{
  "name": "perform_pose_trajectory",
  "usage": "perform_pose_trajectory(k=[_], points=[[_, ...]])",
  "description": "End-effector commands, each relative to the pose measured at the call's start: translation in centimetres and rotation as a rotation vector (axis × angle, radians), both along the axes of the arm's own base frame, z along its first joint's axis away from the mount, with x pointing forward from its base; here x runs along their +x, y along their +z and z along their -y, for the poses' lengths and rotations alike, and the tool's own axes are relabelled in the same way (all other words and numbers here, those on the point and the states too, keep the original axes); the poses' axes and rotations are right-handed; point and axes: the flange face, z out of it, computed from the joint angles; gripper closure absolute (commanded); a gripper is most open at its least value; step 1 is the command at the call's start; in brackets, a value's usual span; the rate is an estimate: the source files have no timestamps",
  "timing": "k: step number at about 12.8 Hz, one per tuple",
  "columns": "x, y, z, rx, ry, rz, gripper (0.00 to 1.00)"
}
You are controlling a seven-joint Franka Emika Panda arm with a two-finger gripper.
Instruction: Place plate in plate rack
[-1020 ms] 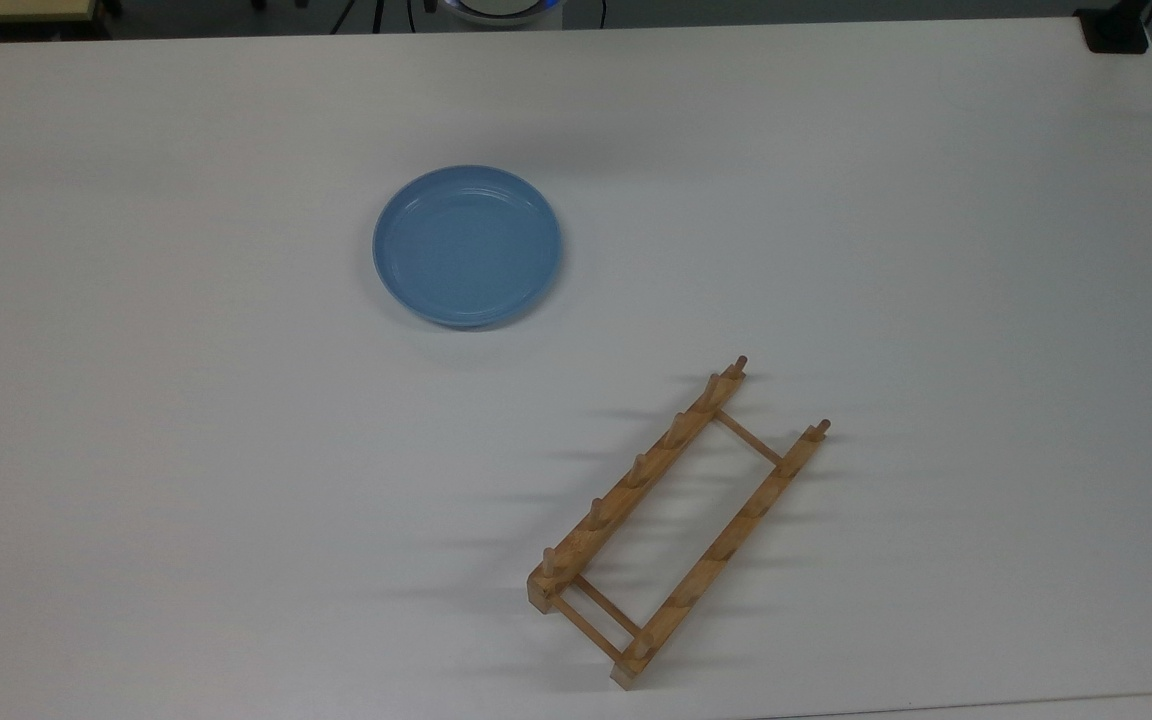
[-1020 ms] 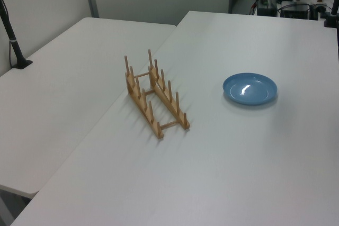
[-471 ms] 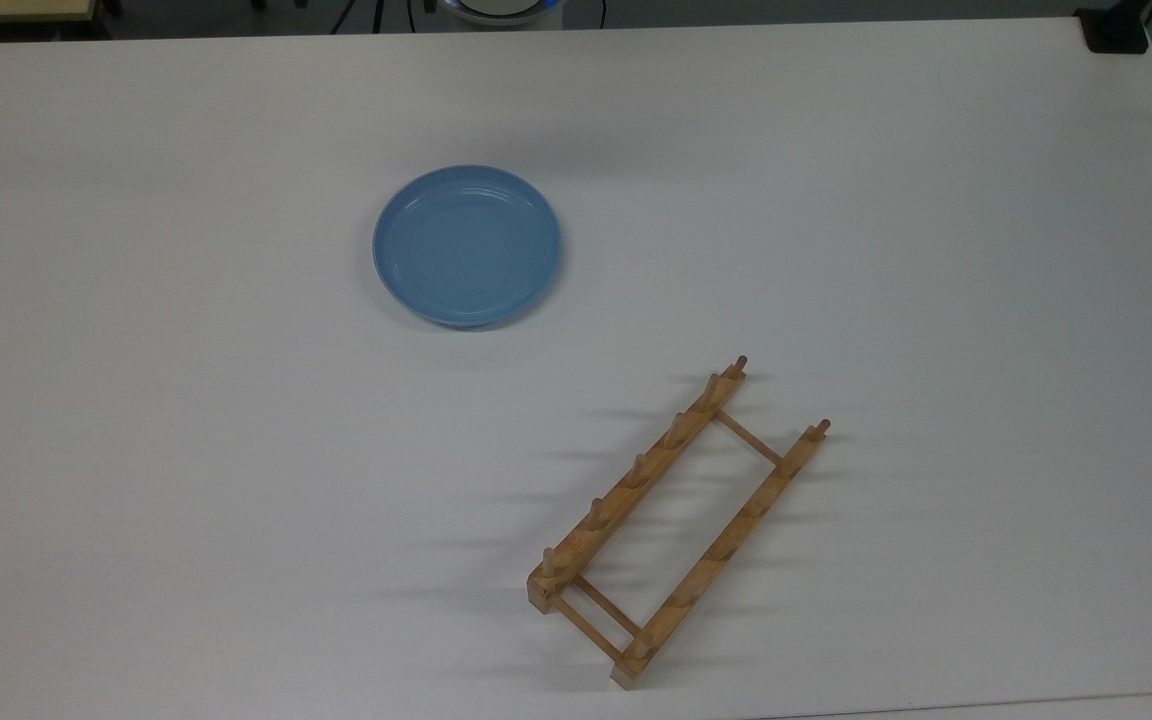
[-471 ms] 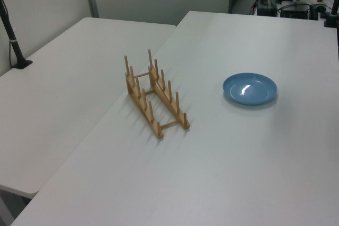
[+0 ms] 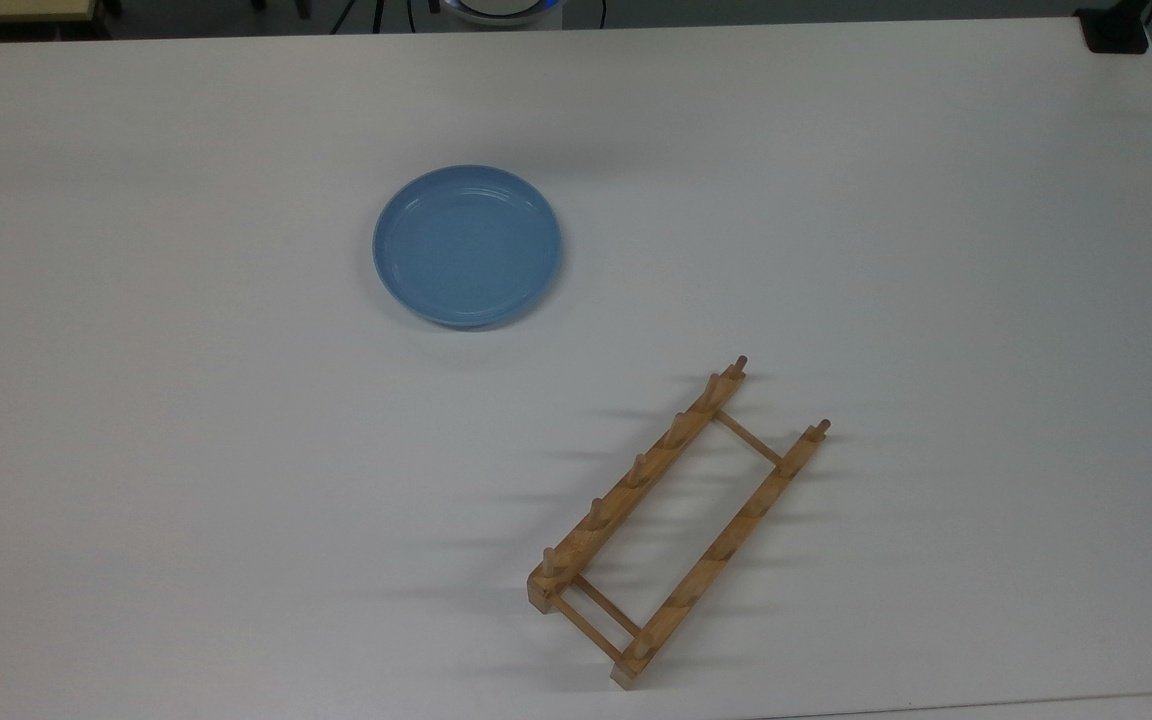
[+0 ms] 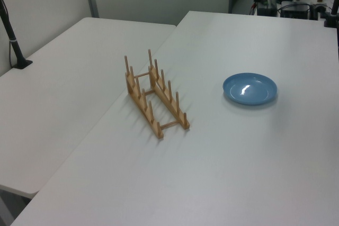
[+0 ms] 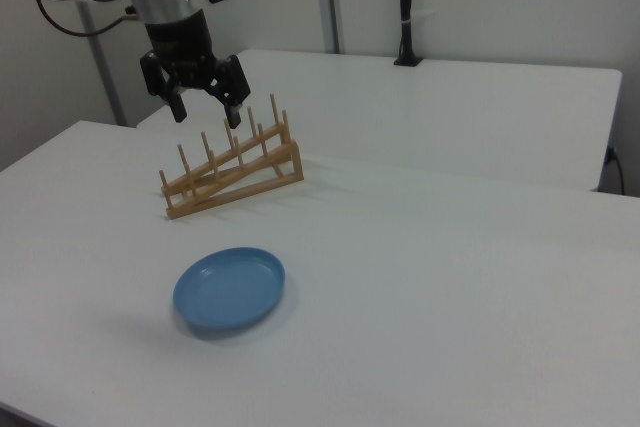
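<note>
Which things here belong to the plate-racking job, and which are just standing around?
Job:
- light-blue plate, flat on the white table
- wooden plate rack, empty, apart from the plate
- gripper, open, up in the air

Bystanders:
- black post on the neighbouring table
- black block at the table corner

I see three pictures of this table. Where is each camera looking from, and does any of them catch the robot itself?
Top view: above the white table, looking down on the plate and plate rack.
Left view: raised at the table's end, rack nearer, plate on the left view's right.
Right view: opposite side, plate nearest, rack behind; the arm's open claw hangs above.
All three share plate and rack.
</note>
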Motion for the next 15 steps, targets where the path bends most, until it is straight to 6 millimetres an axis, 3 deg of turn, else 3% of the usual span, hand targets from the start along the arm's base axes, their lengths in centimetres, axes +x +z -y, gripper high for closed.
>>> perform_pose_trajectory(k=[1,4,6,7,10,15], points=[[-0.1,-1.2,1.2,-0.026,0.098,-0.021,0.0],[0.5,-5.2,1.7,-0.062,0.092,-0.084,0.0],[1.3,-9.0,1.9,-0.071,0.095,-0.074,0.0],[1.5,-12.5,2.2,-0.073,0.096,-0.064,0.0],[3.2,-19.9,2.7,-0.072,0.106,-0.07,0.0],[5.1,-26.1,3.0,-0.072,0.108,-0.089,0.0]])
